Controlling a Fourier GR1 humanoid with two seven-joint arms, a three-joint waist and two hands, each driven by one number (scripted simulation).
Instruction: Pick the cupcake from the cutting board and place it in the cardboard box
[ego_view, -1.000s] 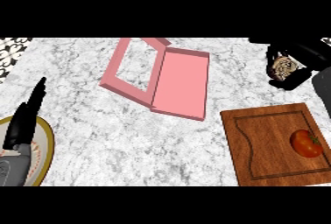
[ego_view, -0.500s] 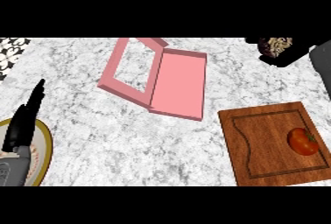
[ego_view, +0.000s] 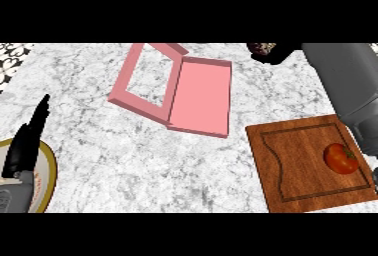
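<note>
My right hand (ego_view: 279, 53) is at the far right of the counter, just right of the box's far corner, its fingers curled round the cupcake (ego_view: 259, 48). Only a dark, speckled bit of the cupcake shows past the fingers. The pink box (ego_view: 199, 95) lies open in the middle of the far half, one solid pink panel on the right and a walled frame (ego_view: 137, 102) on the left. The wooden cutting board (ego_view: 299, 160) sits at the near right with no cupcake on it. My left hand (ego_view: 25, 145) rests open at the left edge, fingers pointing up.
A red tomato (ego_view: 341, 158) lies on the board's right side. A yellow-rimmed plate (ego_view: 47, 175) sits at the near left, partly under my left hand. My grey right forearm (ego_view: 347, 80) crosses the far right above the board. A patterned strip (ego_view: 13, 52) shows at the far left corner.
My right hand has carried the cupcake away from me and to the left, from beside the board's far side toward the box's far right corner. The left hand has stayed put.
</note>
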